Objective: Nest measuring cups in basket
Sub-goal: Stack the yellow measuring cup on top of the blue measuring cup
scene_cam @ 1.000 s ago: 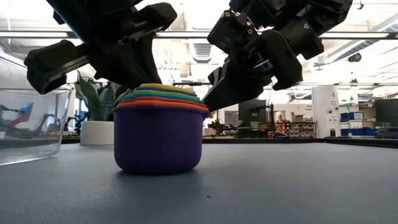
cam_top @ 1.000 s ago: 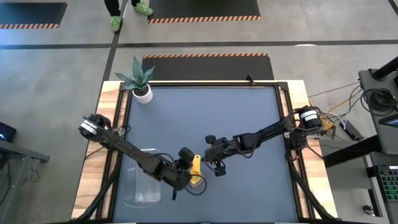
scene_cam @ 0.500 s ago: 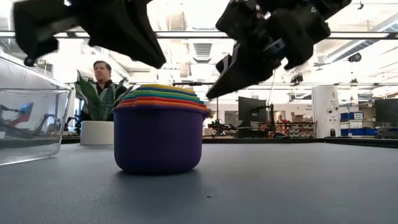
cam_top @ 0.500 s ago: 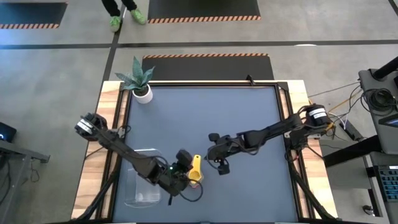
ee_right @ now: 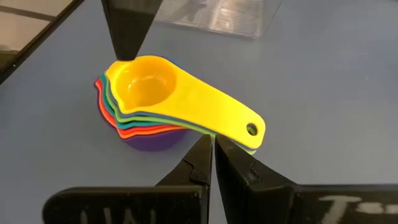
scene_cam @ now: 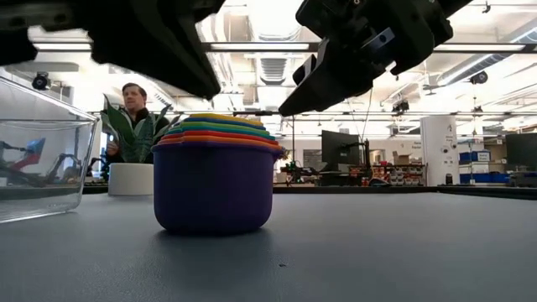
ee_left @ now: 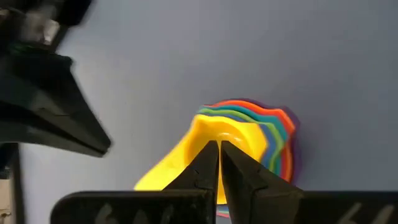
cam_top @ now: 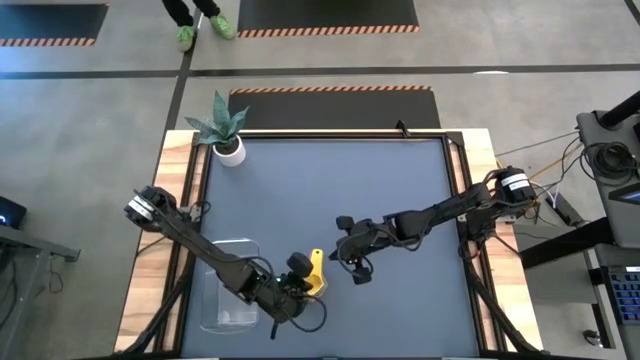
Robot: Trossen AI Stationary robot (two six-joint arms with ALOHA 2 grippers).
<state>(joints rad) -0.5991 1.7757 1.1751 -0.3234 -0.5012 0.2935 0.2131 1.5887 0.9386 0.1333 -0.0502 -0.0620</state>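
Note:
The measuring cups stand nested in one stack on the grey mat, the purple one at the bottom on its base and the yellow one on top, handles fanned out. My left gripper is shut and hovers above the yellow cup, pointing down. My right gripper, also shut, hangs just right of the stack above the yellow handle. In the low view both grippers sit clear above the stack. The clear basket stands left of the stack near the table's near edge.
A white pot with a spiky plant stands at the far left corner. A person shows behind the table in the low view, and feet on the floor in the high view. The mat lies bare toward the far and right sides.
My left gripper has risen off the stack and drawn back toward the table's near edge. My right gripper has lifted a little and eased toward the right. The stack of cups has stayed where it was.

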